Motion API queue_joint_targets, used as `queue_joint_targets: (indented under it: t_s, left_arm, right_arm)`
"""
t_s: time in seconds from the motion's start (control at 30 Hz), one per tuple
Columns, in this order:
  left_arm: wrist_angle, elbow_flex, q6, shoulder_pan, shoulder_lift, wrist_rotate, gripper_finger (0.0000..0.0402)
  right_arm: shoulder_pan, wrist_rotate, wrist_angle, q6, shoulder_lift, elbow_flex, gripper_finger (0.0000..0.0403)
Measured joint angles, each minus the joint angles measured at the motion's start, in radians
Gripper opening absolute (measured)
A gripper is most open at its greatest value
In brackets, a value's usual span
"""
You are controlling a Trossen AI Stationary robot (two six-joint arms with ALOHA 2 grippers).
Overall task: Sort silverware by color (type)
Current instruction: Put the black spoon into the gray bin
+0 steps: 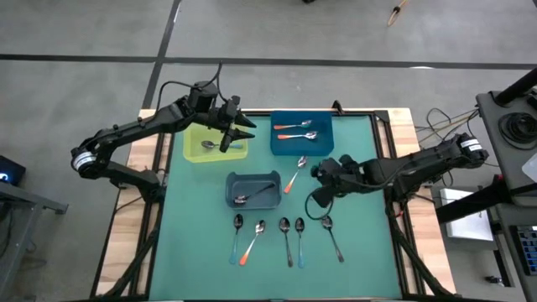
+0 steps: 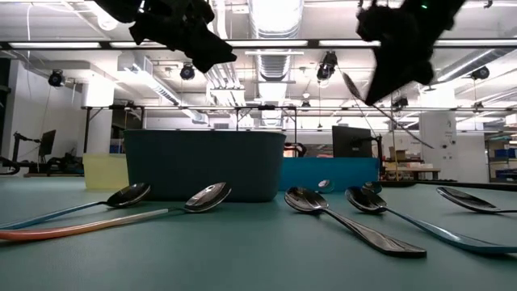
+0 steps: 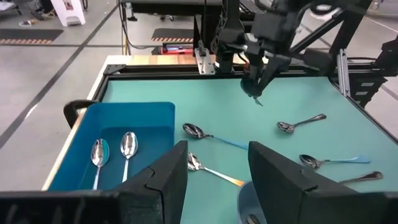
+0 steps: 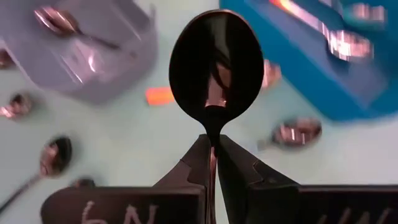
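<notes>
1. Right hand (image 4: pixel 212 152) pinches a dark spoon (image 4: pixel 214 62) by the neck, fingers pressed together on it; bowl sticks out beside the fingertips, long axis crosswise to the fingers.
2. Same hand in the high view (image 1: pixel 323 180) hangs over the worktop (image 1: pixel 369 243) mid-right; grey bin (image 1: pixel 252 188) lies just to its left, the nearer bin. My read: the spoon goes there, since a dark spoon (image 1: pixel 255 195) already lies in it.
3. Five spoons (image 1: pixel 285 235) lie in a row at the front, handles toward the front edge; one orange-handled spoon (image 1: pixel 295 174) lies slanted between the grey and blue bins.
4. Blue bin (image 1: pixel 300 132) at the back holds two spoons, at least one orange-handled.
5. Left hand (image 1: pixel 235 134), fingers spread and empty, hovers over the yellow-green bin (image 1: pixel 215 143), which holds one spoon.
6. Hard to tell: low view shows both hands only as dark shapes.
</notes>
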Motion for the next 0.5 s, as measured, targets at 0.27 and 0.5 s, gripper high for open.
queue_joint_targets:
  t_s: [0.27, 0.5]
  left_arm:
    - [0.007, -0.065, -0.008, 0.028, -0.102, -0.002, 0.0151]
    - [0.056, -0.155, -0.008, 0.034, -0.227, -0.073, 0.0151]
  right_arm:
    - [-0.097, 0.007, 0.237, -0.306, 0.027, 0.045, 0.0012]
    - [-0.169, -0.077, 0.434, -0.509, 0.068, 0.08, 0.0012]
